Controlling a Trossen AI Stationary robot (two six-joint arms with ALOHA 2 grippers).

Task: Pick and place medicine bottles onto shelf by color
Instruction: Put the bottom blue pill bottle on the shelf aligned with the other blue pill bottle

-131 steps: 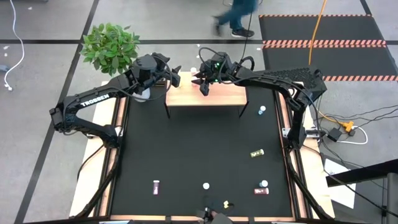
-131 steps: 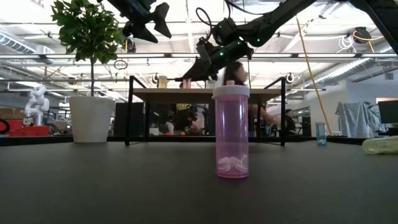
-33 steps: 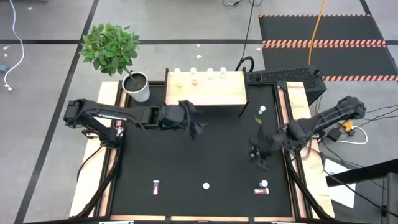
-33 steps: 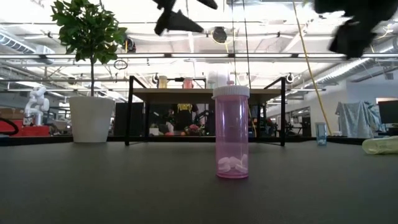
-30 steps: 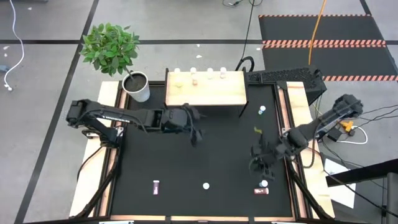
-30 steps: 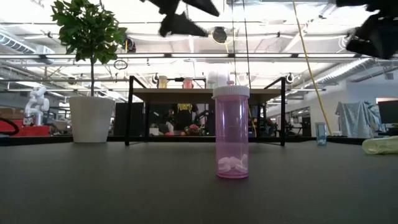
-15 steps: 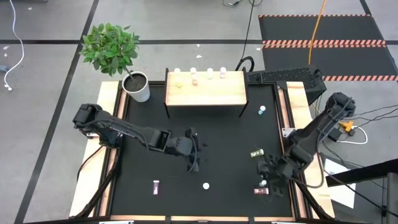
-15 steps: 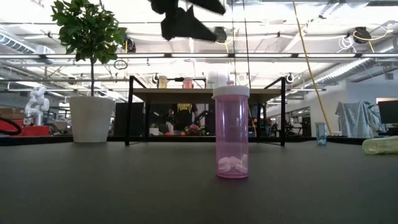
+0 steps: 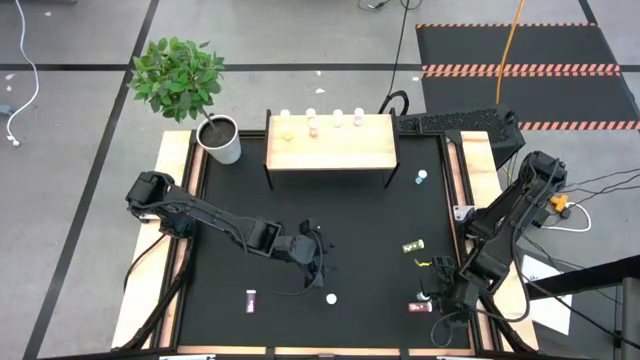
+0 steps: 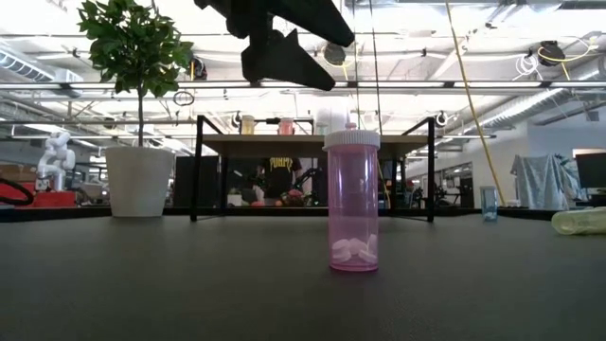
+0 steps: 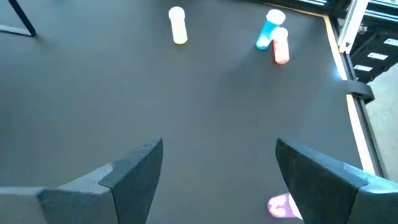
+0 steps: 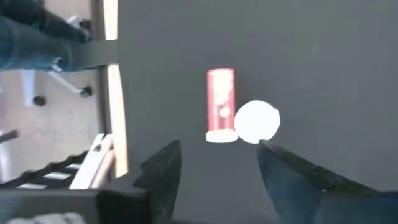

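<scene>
My left gripper (image 9: 316, 262) (image 10: 341, 64) hangs open over the mat's middle, slanting down, just far-left of an upright pink medicine bottle (image 9: 331, 298) (image 10: 352, 204) (image 11: 283, 205). My right gripper (image 9: 440, 287) (image 12: 217, 162) is open and points down at the near right. It hovers above a red bottle lying on its side (image 12: 220, 106) (image 9: 420, 308) and an upright white-capped bottle (image 12: 257, 121) (image 9: 425, 296) beside it. The wooden shelf (image 9: 330, 148) (image 10: 312, 142) stands at the far edge with several bottles along its far side.
A yellow bottle (image 9: 412, 245) lies right of centre. A blue bottle (image 9: 421, 177) stands by the shelf's right leg, and a pink one (image 9: 251, 298) lies near left. A potted plant (image 9: 220, 138) stands left of the shelf. Bare mat spreads between shelf and grippers.
My left gripper has gone from near the shelf toward the table's near edge and down, and now stands over the upright pink bottle's far side. My right gripper has swung toward the near right corner and stopped above the red and white-capped bottles. No bottle has moved.
</scene>
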